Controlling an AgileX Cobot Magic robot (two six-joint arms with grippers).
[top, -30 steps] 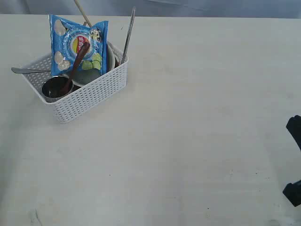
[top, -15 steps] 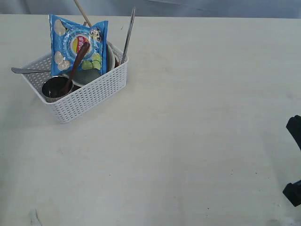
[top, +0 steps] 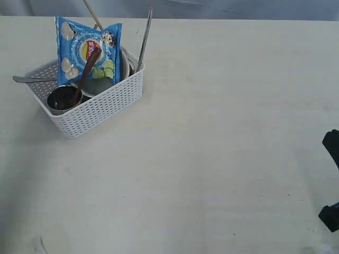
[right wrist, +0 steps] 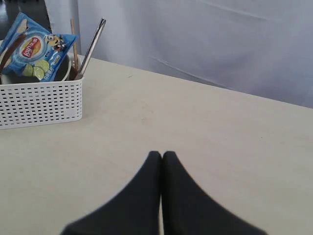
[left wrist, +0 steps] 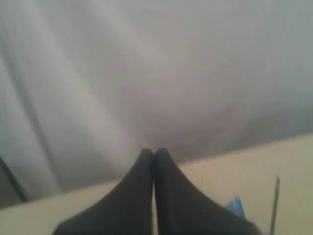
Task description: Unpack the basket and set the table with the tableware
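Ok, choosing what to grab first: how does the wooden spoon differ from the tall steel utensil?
The wooden spoon is dark red-brown; the tall steel utensil is grey. The spoon leans from the steel cup across the chips bag; the steel utensil stands steeper at a corner of the basket, rising higher. Both poke above its rim.

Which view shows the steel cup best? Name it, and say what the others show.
The exterior view: looking down into the basket, it shows the steel cup open-mouthed, the wooden spoon leaning into it. The right wrist view meets the basket's wall side-on, which hides the cup. The left wrist view shows no cup.
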